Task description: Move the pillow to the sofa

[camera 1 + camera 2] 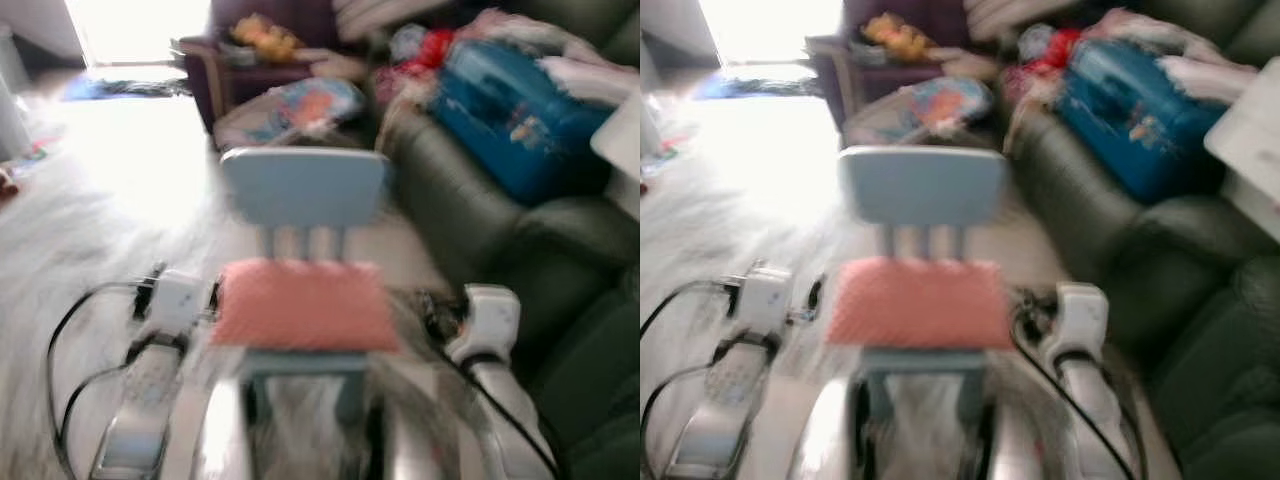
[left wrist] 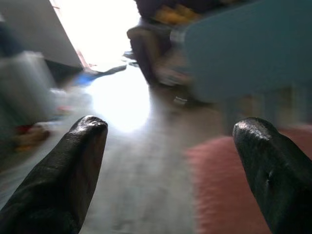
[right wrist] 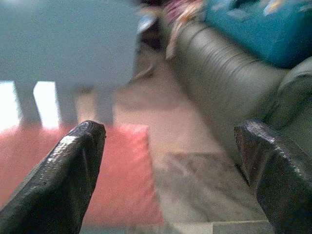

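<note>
A pink pillow (image 1: 305, 305) lies flat on the seat of a small light-blue chair (image 1: 305, 185) straight ahead of me. The dark green sofa (image 1: 470, 200) stands to the right of the chair. My left gripper (image 2: 170, 131) is open at the pillow's left edge, and the pillow (image 2: 229, 185) shows by one finger. On the pillow's right side my right gripper (image 3: 170, 131) is open too, with the pillow (image 3: 122, 170) and the sofa (image 3: 219, 92) ahead of it. Neither gripper holds anything. All views are blurred.
A big blue bag (image 1: 520, 120) and heaped clothes cover the sofa's far seat. A dark armchair (image 1: 250, 60) with toys stands behind the chair. Open pale floor (image 1: 120, 170) stretches to the left, toward a bright doorway. Black cables (image 1: 70, 330) loop beside my left arm.
</note>
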Robot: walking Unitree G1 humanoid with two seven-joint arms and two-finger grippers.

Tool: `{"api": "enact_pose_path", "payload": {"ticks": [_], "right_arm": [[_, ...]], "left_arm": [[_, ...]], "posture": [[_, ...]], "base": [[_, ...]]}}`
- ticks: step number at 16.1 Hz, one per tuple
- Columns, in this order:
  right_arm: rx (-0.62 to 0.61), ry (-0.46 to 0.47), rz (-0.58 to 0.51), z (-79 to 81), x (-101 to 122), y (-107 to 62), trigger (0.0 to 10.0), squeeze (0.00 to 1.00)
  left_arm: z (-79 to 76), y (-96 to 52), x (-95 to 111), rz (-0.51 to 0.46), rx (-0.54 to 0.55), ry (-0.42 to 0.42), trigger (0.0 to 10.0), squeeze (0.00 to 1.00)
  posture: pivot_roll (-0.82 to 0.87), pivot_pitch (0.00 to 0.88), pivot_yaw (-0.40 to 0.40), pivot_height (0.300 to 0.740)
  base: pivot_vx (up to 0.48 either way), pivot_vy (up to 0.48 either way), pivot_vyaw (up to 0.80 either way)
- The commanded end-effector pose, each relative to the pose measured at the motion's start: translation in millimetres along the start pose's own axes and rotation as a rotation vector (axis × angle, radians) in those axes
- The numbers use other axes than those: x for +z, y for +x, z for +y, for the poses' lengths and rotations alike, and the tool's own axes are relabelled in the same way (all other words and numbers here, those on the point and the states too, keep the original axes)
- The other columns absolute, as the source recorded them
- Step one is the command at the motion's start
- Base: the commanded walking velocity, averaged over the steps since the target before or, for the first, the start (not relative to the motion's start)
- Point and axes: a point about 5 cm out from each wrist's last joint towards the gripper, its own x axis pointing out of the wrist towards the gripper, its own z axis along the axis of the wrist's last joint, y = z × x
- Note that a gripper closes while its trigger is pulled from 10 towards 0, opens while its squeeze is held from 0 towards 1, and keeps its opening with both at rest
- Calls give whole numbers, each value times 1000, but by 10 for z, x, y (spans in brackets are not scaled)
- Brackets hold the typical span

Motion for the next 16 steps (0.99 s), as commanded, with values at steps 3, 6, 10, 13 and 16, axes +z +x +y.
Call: {"api": "enact_pose_path", "payload": {"ticks": [3, 6, 10, 13, 16], "right_arm": [[30, 11, -38, 52, 111, 99, 10000, 0], [47, 4, -53, 70, 146, 152, 10000, 0], [55, 0, -64, 75, 168, 184, 10000, 0], [64, -3, -67, 84, 169, 188, 10000, 0], [93, -6, -74, 123, 176, 183, 10000, 0]], "left_arm": [[35, -59, -167, 78, 33, 26, 10000, 0], [37, -33, -139, 70, 33, 23, 10000, 0], [7, -18, -117, 62, 26, 19, 10000, 0], [-5, -15, -115, 61, 23, 14, 10000, 0], [-16, -16, -114, 61, 21, 14, 10000, 0]], "posture": [[44, 0, -43, 597], [44, 0, -43, 597], [41, 0, -44, 597], [39, 0, -43, 597], [36, 0, -44, 597]], "base": [[0, 0, 0], [0, 0, 0], [62, 0, 0], [306, 0, 0], [329, 0, 0]]}}
